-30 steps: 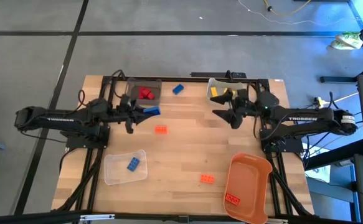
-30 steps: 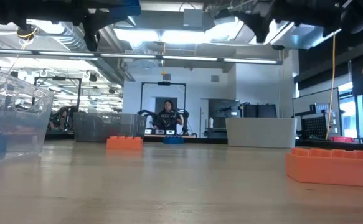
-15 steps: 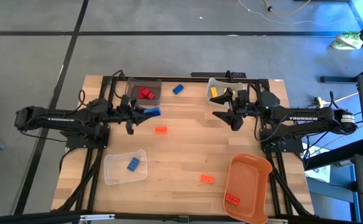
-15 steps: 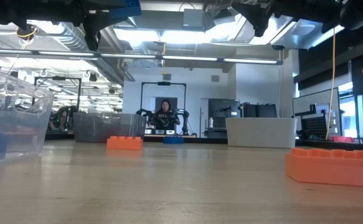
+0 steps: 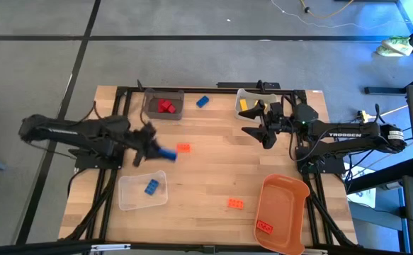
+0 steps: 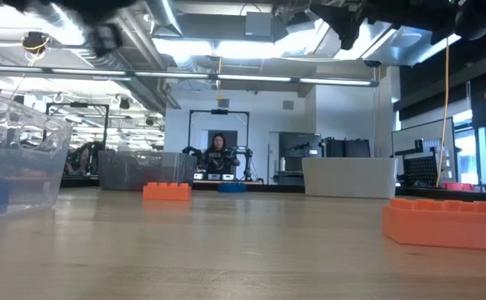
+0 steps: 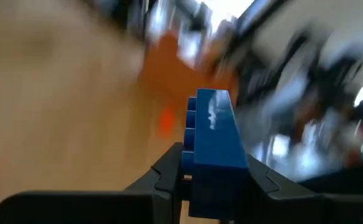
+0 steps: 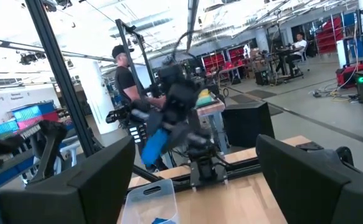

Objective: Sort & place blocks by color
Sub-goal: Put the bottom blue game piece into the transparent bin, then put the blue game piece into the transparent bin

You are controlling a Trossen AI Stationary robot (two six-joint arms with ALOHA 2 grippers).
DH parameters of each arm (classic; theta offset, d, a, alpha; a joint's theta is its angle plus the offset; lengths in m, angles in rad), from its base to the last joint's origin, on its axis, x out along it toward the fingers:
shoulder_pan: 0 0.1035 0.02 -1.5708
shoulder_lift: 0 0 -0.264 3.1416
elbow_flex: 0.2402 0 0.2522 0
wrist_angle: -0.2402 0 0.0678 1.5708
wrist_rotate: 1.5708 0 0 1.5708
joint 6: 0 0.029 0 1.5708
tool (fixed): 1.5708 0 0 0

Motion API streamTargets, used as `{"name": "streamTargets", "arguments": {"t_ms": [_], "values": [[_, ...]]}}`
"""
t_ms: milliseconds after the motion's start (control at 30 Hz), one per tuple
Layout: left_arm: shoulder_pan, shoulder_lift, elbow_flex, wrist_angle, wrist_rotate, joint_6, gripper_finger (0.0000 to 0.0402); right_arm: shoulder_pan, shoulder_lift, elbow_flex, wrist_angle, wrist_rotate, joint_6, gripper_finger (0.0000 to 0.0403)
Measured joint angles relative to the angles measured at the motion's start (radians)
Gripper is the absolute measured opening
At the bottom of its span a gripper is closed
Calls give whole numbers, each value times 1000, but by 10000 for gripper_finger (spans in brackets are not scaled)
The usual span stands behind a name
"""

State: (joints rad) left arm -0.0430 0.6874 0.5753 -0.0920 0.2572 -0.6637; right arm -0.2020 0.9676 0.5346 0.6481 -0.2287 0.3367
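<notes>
Above the middle-left of the wooden table, the left gripper is clamped on a blue brick, held clear of the surface just beside a loose orange brick. Nearer the front edge sits a clear bin with a second blue brick inside.

Back row: dark bin with red bricks; another blue brick loose beside it; a pale bin with a yellow brick.

The right gripper hangs in the air in front of the pale bin, fingers spread wide, nothing between them.

Front right: orange bin holding one orange-red brick; another orange brick lies on the table just beside it.

Low view: a person in the room behind.
</notes>
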Motion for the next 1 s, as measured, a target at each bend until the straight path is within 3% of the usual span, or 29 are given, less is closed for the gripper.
{"name": "streamTargets", "arguments": {"t_ms": [133, 233, 367, 500, 600, 767, 1000], "values": [[-211, 78, 211, -592, -70, -29, 80, 0, 0, 0, -32, 0, 0, 335], [-379, 157, 305, -833, -110, -108, 80, 0, 0, 0, -71, 0, 0, 335], [-559, 247, 326, -846, -119, -170, 80, 0, 0, 0, -98, 0, 0, 335], [-654, 348, 325, -844, -193, -190, 96, 0, 0, 0, -103, 0, 0, 335], [-663, 407, 325, -849, -240, -200, 144, 0, 0, 0, -103, 0, 0, 335], [-631, 449, 325, -863, -222, -201, 214, 0, 0, 0, -103, 0, 0, 335], [-583, 417, 326, -862, -194, -194, 263, 0, 0, 0, -104, 0, 17, 335]]}}
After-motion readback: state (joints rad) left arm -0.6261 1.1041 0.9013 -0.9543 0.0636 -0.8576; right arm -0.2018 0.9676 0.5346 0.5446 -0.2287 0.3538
